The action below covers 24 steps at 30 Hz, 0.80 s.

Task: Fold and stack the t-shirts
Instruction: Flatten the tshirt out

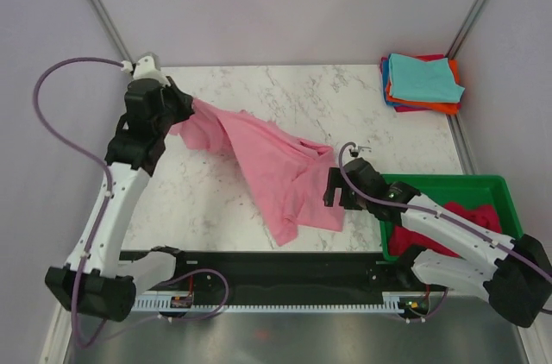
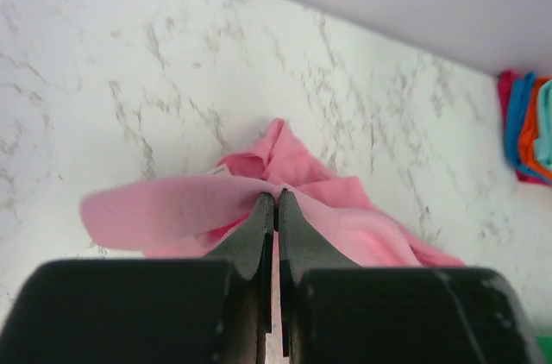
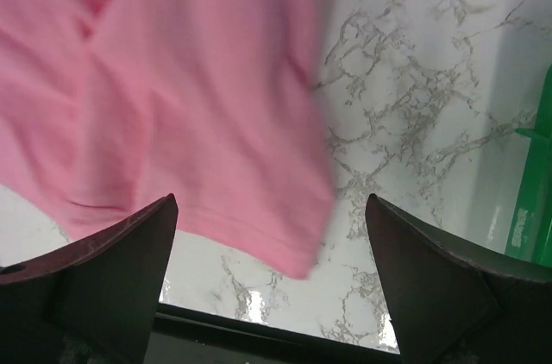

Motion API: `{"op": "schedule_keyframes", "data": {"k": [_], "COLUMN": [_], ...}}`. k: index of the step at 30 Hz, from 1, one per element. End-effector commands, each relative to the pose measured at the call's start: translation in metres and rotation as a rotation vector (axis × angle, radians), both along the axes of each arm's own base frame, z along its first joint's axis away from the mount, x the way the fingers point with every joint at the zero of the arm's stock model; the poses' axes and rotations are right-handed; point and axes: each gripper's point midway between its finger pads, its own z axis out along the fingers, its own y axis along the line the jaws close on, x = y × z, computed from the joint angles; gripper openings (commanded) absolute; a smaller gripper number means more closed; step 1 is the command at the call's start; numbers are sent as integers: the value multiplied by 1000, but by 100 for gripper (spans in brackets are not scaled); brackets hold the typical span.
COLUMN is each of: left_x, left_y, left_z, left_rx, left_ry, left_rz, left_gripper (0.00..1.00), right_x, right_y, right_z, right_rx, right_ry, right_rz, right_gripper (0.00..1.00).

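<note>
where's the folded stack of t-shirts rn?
In the top view, the folded stack of cloth t-shirts, teal on top, sits at the far right corner of the marble table, beyond the green plastic bin and apart from the light pink t-shirt.

Soft matt pink cloth t-shirt (image 1: 276, 166) on glossy marble-patterned table (image 1: 345, 97).

A: Free counter (image 1: 345, 97)?

B: Bare marble along the far edge, between the pink shirt (image 1: 276, 174) and the folded stack (image 1: 423, 81) in the far right corner. There is another bare patch at near left, beside the shirt's lower edge.

A: Obstacles?

B: The shirt drapes diagonally across the middle, with one end lifted off the counter in the left gripper's (image 2: 277, 198) closed jaws. The green bin (image 1: 448, 180) fills the near right, with the right arm (image 1: 448, 226) lying over it. The right gripper (image 3: 269, 209), jaws spread wide, crowds the shirt's near right hem.
</note>
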Motion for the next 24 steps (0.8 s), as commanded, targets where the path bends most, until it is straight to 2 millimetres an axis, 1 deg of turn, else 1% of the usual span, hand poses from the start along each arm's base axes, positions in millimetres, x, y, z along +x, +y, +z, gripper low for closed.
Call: {"op": "schedule_keyframes", "data": {"k": [1,2,3,4,6,7,8,9,10,11,12,13,15,16,17,18,19,21,22,24], "left_x": [-25,-31,-42,-46,-56,-59,-62,-64,-69,-71,-73,-76,-79,-79,-80,-80,-81,-81,-81,-82], "left_y": [26,29,32,33,33,33,33,34,35,36,36,35,33,32,31,28,28,29,29,30], "left_z": [30,29,34,22,14,0,-8,-15,-30,-36,-40,-49,-55,-62,-67,-71,-77,-79,-79,-78], "left_rx": [75,88,90,98,112,121,126,131,139,141,137,134,125,119,116,109,110,113,115,119], "left_ry": [-76,-76,-97,-74,-57,-27,-10,5,33,42,48,59,64,73,84,91,106,109,106,95], "left_rz": [73,78,80,79,57,50,43,43,42,45,45,40,32,29,22,10,10,12,11,16], "left_gripper": [2,2,2,2,2,2,2,2,2,2,2,2,2,2,2,2,2,2,2,2], "right_x": [16,19,22,24,30,29,29,31,31,28,31,26,25,23,22,24,25,27,30,34], "right_y": [6,6,8,10,20,28,35,47,55,65,76,89,107,117,123,126,133,133,132,126], "right_z": [2,0,-2,-9,-15,-16,-17,-17,-17,-16,-12,-17,-16,-23,-27,-31,-40,-52,-63,-77], "right_rx": [-11,-18,-19,-34,-22,6,25,59,83,111,144,151,186,174,166,156,139,104,76,-1], "right_ry": [-16,-16,-20,-7,1,18,23,16,11,15,-8,5,4,19,28,36,57,81,100,117], "right_rz": [-42,-50,-55,-56,-41,-13,3,28,53,86,109,148,188,209,217,221,227,215,205,185], "right_gripper": [98,98,98,98,98,98,98,98,97,97,97,97,97,97,97,97,97,95,95,83]}}
